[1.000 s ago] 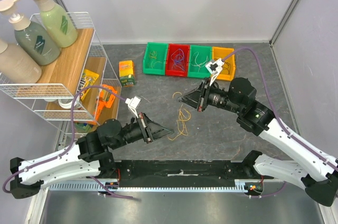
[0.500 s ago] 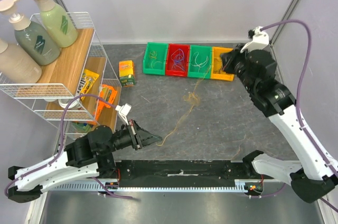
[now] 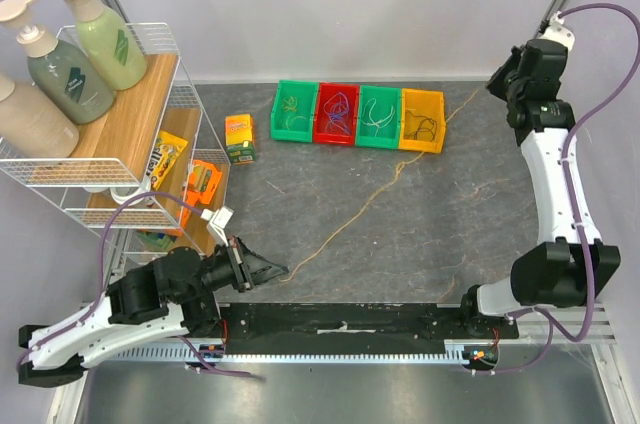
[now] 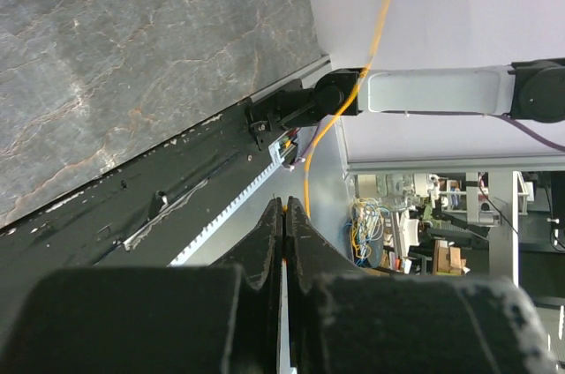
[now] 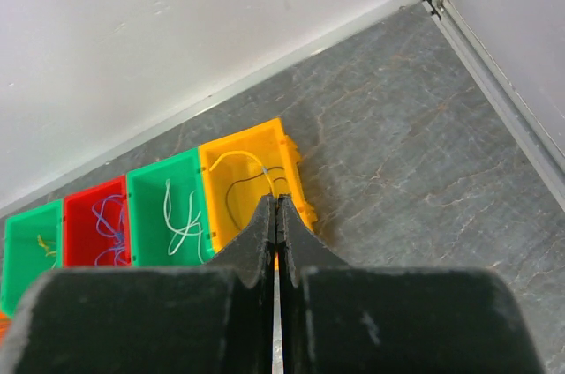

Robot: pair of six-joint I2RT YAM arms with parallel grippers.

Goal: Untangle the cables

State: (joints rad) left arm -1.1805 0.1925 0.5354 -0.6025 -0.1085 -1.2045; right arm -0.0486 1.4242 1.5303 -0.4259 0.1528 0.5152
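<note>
While the grey stone table (image 3: 440, 214) fills most of the top view, a wire rack (image 3: 130, 114) holding pump bottles (image 3: 75, 44) stands along its left edge. A row of four bins (image 3: 359, 116), green, red, green and yellow, sits at upper centre near the back wall, and a small yellow box (image 3: 240, 137) stands just left of them. Other cables (image 3: 338, 112) lie curled inside the bins. The left claw (image 3: 283, 269), at lower left near the front rail, is pinched fully together on one end of the yellow cable (image 4: 380, 21). The right claw (image 5: 275, 202), high at the upper right of the top view, is also pressed closed, and the strand's other end runs up to it. The yellow cable stretches as one nearly straight line between them, slanting from lower left to upper right, with a small kink below the yellow bin.
</note>
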